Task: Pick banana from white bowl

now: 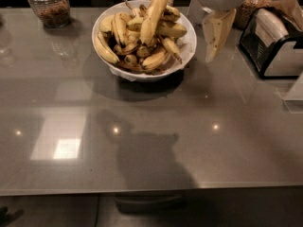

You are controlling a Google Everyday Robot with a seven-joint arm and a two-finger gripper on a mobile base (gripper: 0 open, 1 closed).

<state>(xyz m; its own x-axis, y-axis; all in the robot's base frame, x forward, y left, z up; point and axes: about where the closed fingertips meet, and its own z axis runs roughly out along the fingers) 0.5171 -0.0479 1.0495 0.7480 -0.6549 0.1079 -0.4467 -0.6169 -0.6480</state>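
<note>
The white bowl point(189, 48) stands at the back middle of the grey table, heaped with several yellow bananas. The banana point(154, 14), the longest and thickest one, lies on top of the heap, tilted up toward the back with its tip near the far rim. Shorter brown-spotted bananas point(156, 58) lie under and around it. My gripper point(212, 48) hangs down from the white arm head at the top right, just right of the bowl's rim and above the table. It holds nothing that I can see.
A lidded glass jar point(49, 4) stands at the back left, and two more jars point(254, 3) at the back. A metal toaster point(274, 44) sits at the right, with a white object point(296, 92) at the right edge. The table's front edge runs near the bottom.
</note>
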